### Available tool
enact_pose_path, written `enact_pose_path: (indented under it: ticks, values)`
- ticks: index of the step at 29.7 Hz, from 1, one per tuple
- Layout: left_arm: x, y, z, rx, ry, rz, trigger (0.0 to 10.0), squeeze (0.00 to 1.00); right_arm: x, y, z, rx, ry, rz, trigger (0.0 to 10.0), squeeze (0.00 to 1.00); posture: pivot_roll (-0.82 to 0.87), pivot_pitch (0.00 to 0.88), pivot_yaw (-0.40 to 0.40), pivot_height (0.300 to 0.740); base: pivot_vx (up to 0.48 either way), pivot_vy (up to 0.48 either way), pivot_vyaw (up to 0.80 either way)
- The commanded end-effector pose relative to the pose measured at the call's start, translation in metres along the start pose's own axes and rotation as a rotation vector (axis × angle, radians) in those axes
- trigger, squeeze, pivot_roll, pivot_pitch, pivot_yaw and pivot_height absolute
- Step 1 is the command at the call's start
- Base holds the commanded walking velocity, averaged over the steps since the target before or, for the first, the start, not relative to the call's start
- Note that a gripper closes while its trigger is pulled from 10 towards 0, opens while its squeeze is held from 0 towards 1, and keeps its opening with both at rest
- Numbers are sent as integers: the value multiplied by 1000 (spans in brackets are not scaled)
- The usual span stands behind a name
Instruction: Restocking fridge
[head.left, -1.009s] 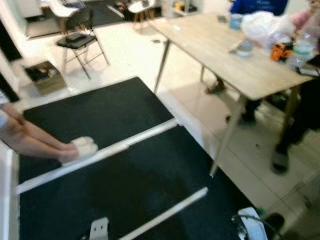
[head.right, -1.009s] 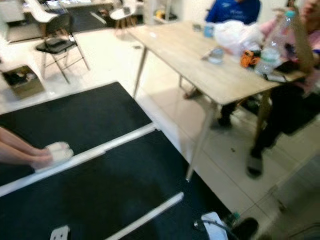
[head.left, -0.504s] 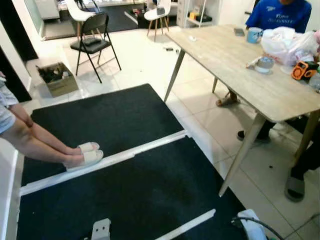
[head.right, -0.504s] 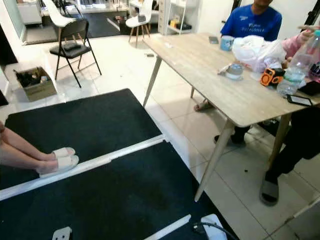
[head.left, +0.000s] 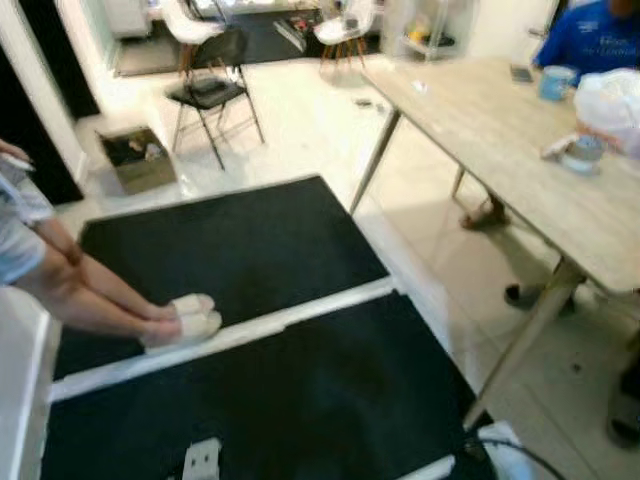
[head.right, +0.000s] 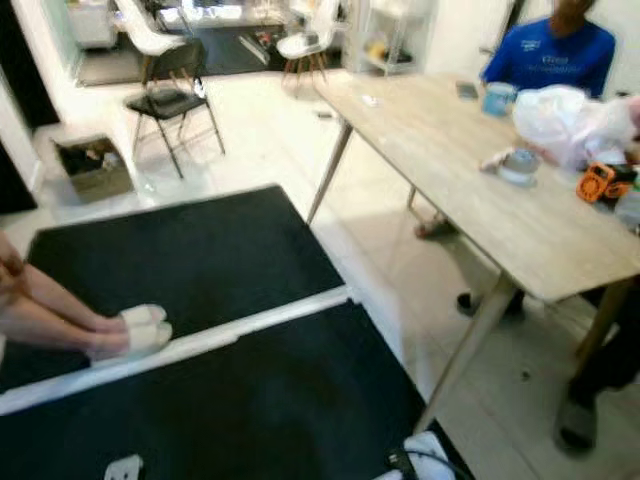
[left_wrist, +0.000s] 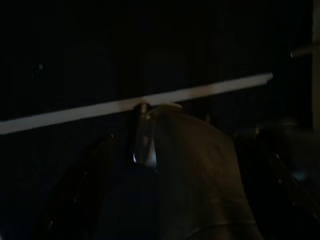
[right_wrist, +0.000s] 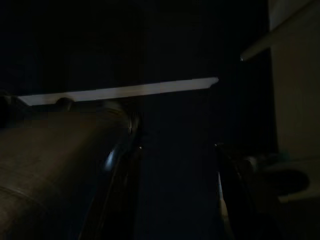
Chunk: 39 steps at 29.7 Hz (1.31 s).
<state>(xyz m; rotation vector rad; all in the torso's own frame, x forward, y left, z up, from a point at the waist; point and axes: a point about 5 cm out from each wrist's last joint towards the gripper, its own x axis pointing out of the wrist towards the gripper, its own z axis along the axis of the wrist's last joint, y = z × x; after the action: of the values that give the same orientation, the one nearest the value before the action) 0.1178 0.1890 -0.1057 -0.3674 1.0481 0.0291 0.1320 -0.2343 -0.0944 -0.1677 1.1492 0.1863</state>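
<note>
- Against the pictures of a moment ago, the whole scene has slid rightward and blurred a little. That is the head camera turning to the robot's left, not the room's things moving.
- Both arms hang idle. The left tool (left_wrist: 150, 145) and right tool (right_wrist: 165, 165) look down in near darkness on the black mat (head.left: 240, 240) and its white strip (head.left: 250, 335). I cannot tell whether either tool is open or closed, or whether it holds anything.
- No fridge is in sight, and I can make out no stock to carry. This looks like a walking or turning step, with the restocking itself not begun.
- Ahead and to the right of the tools stands the bench (head.right: 470, 190), bearing a white bag (head.right: 565, 120) and a cup (head.right: 497, 98).
- A person's legs in pale slippers (head.left: 185, 318) rest on the mat to the left, worth skirting.
</note>
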Motion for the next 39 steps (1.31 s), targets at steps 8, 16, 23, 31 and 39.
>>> enact_pose_path:
  ticks: [8,16,23,31,39]
  values:
    - [0,1,-1,9,9,4,10000,0,-1,-5,2,-2,0,-23,10000,0,-44,0,4,740,312,0,0]
    - [0,0,-2,12,14,0,10000,0,-1,-5,-1,-12,25,-29,10000,0,-45,0,2,740,447,0,-391]
    - [0,-2,-3,13,16,-5,10000,0,-1,-6,1,4,13,-38,10000,0,-46,0,-1,740,443,0,-571]
    - [0,0,-3,24,22,-4,10000,0,0,-3,3,13,5,-37,10000,0,-51,0,10,740,448,0,0]
    - [0,1,0,25,17,-3,10000,0,1,1,-3,8,21,-26,10000,0,-47,0,15,740,446,0,0]
